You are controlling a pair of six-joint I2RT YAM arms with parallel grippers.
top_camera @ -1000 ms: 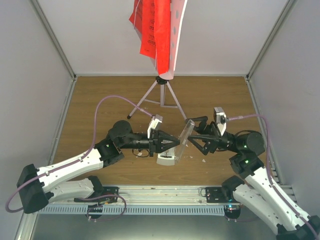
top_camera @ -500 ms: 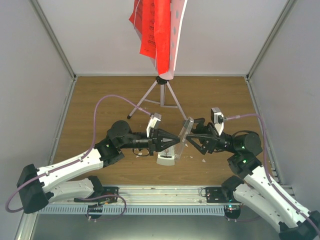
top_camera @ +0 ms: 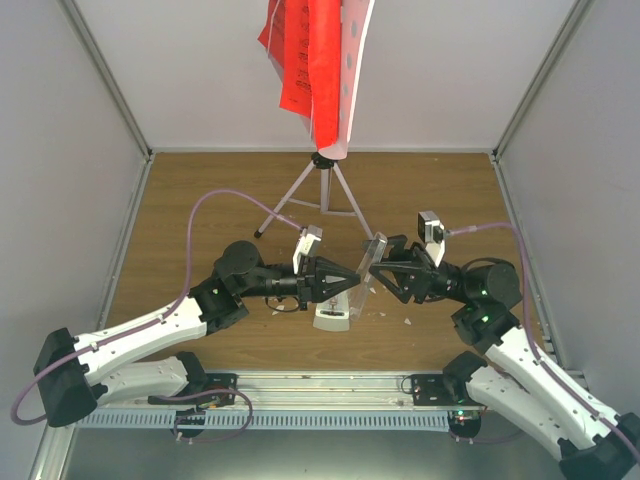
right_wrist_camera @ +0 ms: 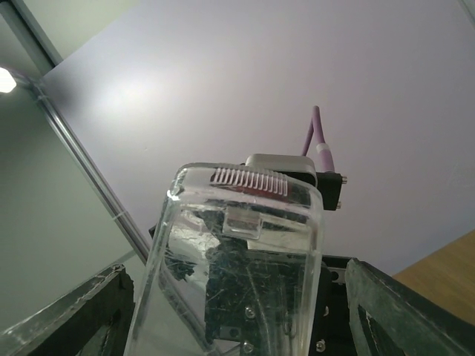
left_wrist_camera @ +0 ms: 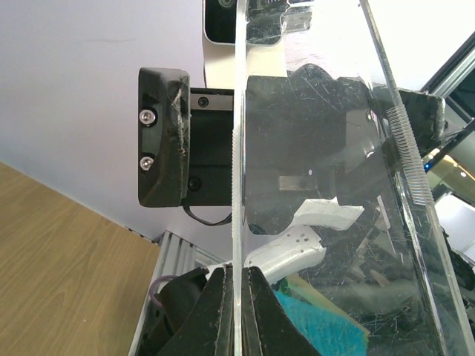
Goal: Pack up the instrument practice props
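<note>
At the back stands the music stand, its pale perforated plate [top_camera: 356, 70] carrying red ribbed sheets [top_camera: 305, 60] above silver tripod legs [top_camera: 318, 192]. The small white metronome [top_camera: 333, 317] sits on the wooden floor at centre. Just above it a clear plastic cover [top_camera: 372, 262] is held up on edge. My left gripper [top_camera: 352, 283] is shut on the cover's thin edge [left_wrist_camera: 237, 222], seen between its own fingertips [left_wrist_camera: 237, 297]. My right gripper [top_camera: 377, 272] is open around the cover [right_wrist_camera: 237, 259], a dark finger [right_wrist_camera: 404, 308] on each side with small gaps.
Small white crumbs [top_camera: 407, 322] lie on the wood to the right of the metronome. White walls with metal corner posts [top_camera: 120, 110] close in the left, back and right. A metal rail [top_camera: 320, 395] runs along the near edge between the arm bases.
My right gripper has moved left until its fingers straddle the clear cover, and its jaws have narrowed. The left gripper still holds the cover, in the same place.
</note>
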